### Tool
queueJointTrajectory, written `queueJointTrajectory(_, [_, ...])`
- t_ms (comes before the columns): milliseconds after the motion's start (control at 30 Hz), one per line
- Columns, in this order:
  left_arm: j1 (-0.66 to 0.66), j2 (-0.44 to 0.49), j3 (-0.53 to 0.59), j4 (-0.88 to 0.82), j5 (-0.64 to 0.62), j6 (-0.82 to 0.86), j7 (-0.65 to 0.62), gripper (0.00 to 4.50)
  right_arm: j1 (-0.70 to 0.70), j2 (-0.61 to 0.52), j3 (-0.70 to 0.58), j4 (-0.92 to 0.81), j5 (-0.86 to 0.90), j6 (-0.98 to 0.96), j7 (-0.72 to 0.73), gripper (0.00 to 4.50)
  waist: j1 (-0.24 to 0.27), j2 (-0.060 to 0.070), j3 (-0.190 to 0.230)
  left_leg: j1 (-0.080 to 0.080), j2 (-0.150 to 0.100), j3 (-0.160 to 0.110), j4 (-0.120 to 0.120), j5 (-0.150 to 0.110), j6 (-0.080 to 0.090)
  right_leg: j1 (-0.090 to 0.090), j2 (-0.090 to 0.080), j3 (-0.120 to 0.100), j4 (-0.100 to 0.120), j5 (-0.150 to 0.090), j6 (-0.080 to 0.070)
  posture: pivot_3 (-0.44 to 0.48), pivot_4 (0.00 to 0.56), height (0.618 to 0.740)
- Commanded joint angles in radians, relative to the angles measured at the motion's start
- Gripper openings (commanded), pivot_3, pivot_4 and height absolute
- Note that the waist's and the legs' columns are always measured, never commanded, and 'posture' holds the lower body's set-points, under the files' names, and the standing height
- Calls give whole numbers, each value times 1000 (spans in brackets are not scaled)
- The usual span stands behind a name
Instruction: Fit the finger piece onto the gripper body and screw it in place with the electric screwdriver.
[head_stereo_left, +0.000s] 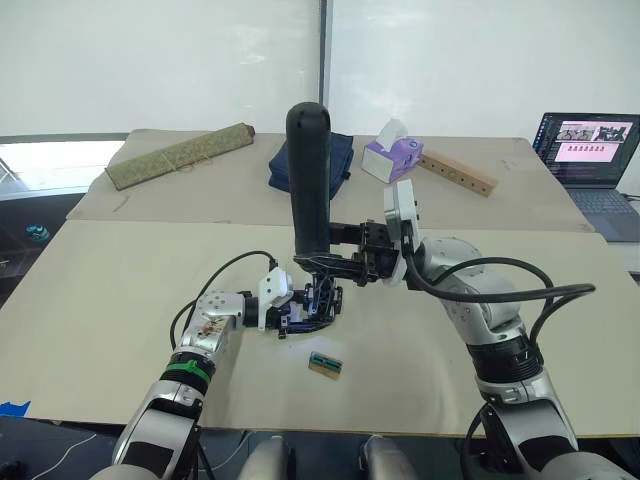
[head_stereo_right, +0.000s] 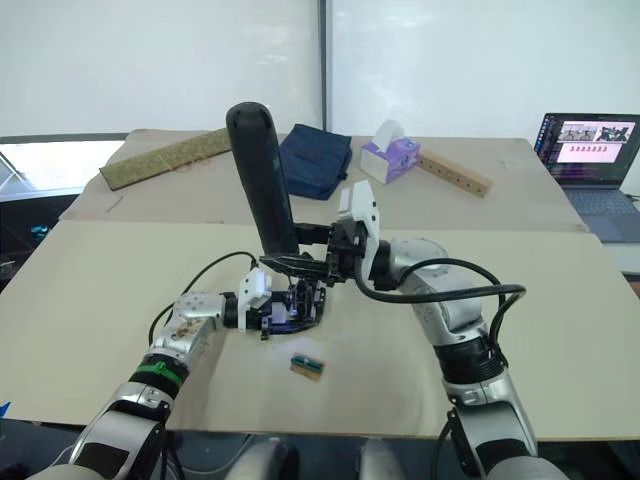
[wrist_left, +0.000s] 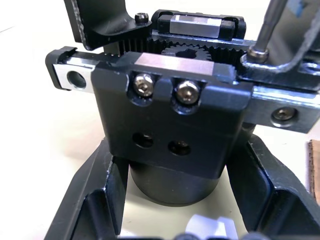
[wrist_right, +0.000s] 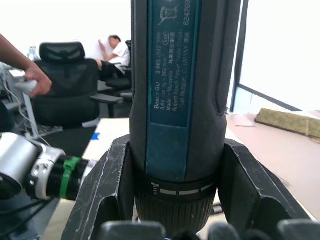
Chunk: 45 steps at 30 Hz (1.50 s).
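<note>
My right gripper (head_stereo_left: 325, 258) is shut on the electric screwdriver (head_stereo_left: 309, 175), a thick black cylinder held upright above the table's middle. Its black fingers (wrist_right: 107, 185) clamp the barrel just above the collar. The thin metal bit (wrist_left: 267, 27) points down and rests on a screw head atop the gripper body (wrist_left: 170, 120). That body is a black block with gear teeth, a rail and two silver screws. My left gripper (head_stereo_left: 300, 313) is shut on its round base, holding it on the table. A black piece that looks like the finger piece (wrist_left: 287, 70) lies on the rail under the bit.
A small green-topped tan block (head_stereo_left: 325, 365) lies just in front of the gripper body. Along the far table are a rolled mat (head_stereo_left: 180, 155), a blue bag (head_stereo_right: 315, 160), a tissue box (head_stereo_left: 392, 155), a holed wooden strip (head_stereo_left: 457, 172) and a laptop (head_stereo_left: 590, 150). A person's hand (wrist_right: 35, 82) shows beyond the table.
</note>
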Motion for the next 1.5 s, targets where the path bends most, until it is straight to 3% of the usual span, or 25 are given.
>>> queueJointTrajectory(33, [-4,-5,-22,-3,11,26,-13,2299,-56,-16,-58,-64,60,-5,33,1902,1,0,0,0,0,0,0,0,0,0,0,0,0,0,0,0,150,740])
queueJointTrajectory(267, [-14,7,-31,17,27,36,-17,2299,-88,-17,-90,-102,122,2,55,1902,0,0,0,0,0,0,0,0,0,0,0,0,0,0,0,0,150,740])
queueJointTrajectory(400, [-18,11,-32,33,39,13,-17,4259,-104,-24,-106,-140,161,30,46,1902,0,0,0,0,0,0,0,0,0,0,0,0,0,0,0,0,150,740])
queueJointTrajectory(433, [-18,12,-32,36,37,18,-20,4449,-108,-29,-113,-156,177,42,40,1902,0,0,0,0,0,0,0,0,0,0,0,0,0,0,0,0,150,740])
queueJointTrajectory(633, [-15,27,-15,53,31,21,-28,4449,-100,-84,-169,-239,260,101,8,1902,0,0,0,0,0,0,0,0,0,0,0,0,0,0,0,0,150,740])
queueJointTrajectory(800, [17,103,28,24,-8,13,-80,4449,-11,-207,-264,-316,317,148,-5,1902,-4,0,0,0,1,0,-1,0,0,0,0,0,-1,0,0,0,150,740])
queueJointTrajectory(1000, [85,284,134,37,-98,-105,-249,4449,268,-373,-446,-412,299,117,-6,1902,-16,0,1,0,3,0,-3,0,0,-1,1,1,-1,-1,-2,0,150,740])
queueJointTrajectory(1200, [155,365,200,-1,-176,-155,-333,4449,541,-375,-567,-499,277,54,-29,1902,4,0,2,-2,3,0,-3,0,0,-1,-2,0,-3,-1,-2,0,150,740])
queueJointTrajectory(1300, [187,370,207,-54,-194,-126,-327,4449,598,-353,-554,-529,247,5,-39,1902,3,-1,3,-2,2,0,-2,0,0,0,-2,0,-4,-1,-1,0,150,740])
queueJointTrajectory(1500, [293,346,152,-300,-181,-34,-261,4449,528,-229,-334,-638,202,-27,-157,1902,-10,0,3,-1,3,0,-2,0,0,0,0,1,-3,-1,-1,0,150,740])
